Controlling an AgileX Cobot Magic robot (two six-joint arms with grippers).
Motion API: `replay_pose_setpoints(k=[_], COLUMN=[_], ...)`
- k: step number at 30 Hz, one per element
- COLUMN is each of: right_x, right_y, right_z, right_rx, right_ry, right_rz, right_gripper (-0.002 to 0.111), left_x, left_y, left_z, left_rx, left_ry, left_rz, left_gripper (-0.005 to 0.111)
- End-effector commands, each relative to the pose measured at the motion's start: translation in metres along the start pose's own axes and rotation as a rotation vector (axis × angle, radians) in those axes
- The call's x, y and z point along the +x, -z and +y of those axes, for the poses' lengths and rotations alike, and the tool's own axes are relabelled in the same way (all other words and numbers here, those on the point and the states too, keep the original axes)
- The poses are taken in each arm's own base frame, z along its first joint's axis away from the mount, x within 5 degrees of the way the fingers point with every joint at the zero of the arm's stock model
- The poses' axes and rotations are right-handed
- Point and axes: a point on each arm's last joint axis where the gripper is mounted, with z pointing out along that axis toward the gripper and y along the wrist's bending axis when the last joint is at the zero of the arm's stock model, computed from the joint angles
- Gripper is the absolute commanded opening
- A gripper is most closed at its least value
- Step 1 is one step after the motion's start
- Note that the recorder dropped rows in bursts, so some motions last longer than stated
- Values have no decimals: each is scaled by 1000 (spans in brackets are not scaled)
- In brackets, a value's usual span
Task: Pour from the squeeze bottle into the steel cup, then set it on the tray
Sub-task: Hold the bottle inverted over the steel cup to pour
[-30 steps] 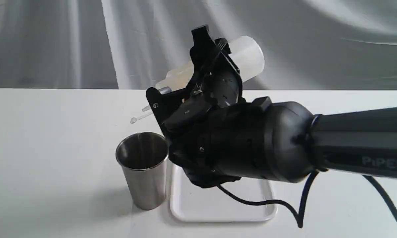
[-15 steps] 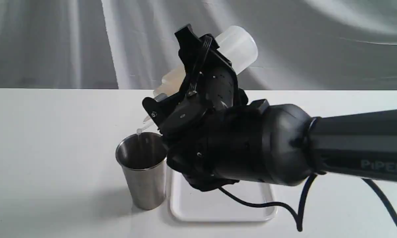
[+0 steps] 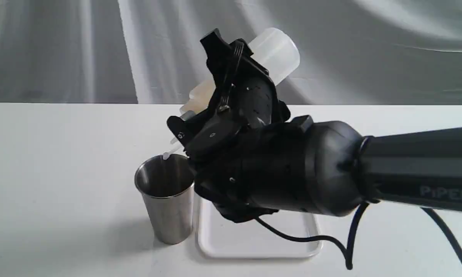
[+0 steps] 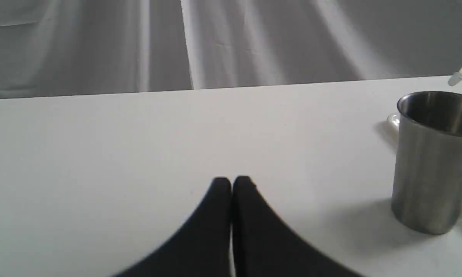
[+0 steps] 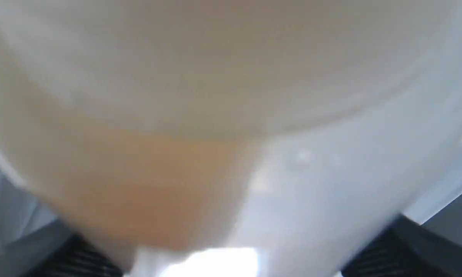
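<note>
Left of the steel cup (image 3: 165, 200) you have bare table (image 3: 62, 173); the tray (image 3: 254, 242) lies just right, the tilted squeeze bottle (image 3: 275, 50) overhead.

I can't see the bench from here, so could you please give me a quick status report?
Right tool shut on bottle, tipped nozzle-down above cup. Left tool shut, empty. Tray beside cup, partly under the arm.

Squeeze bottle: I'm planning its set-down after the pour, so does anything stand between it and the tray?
Nothing visible does. The right end effector holds the squeeze bottle tilted over the steel cup, and the tray lies beside that cup. Its visible surface is bare; the arm hides part.
</note>
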Motion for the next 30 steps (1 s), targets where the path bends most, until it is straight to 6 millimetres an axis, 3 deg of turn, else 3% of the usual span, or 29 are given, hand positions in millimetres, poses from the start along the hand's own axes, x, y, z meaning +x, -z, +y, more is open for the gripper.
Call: replay_pose_setpoints(k=[1,30], right_x=[7,6], right_y=[2,2], right_z=[-8,-8], right_rx=[43,43], right_ry=[2,89], right_rz=[34,25], right_gripper=[14,14], left_x=[1,1], left_y=[0,0], left_z=[0,0], left_rx=[-2,-1], left_ry=[5,9], left_rz=[-6,-6], left_gripper=[0,0])
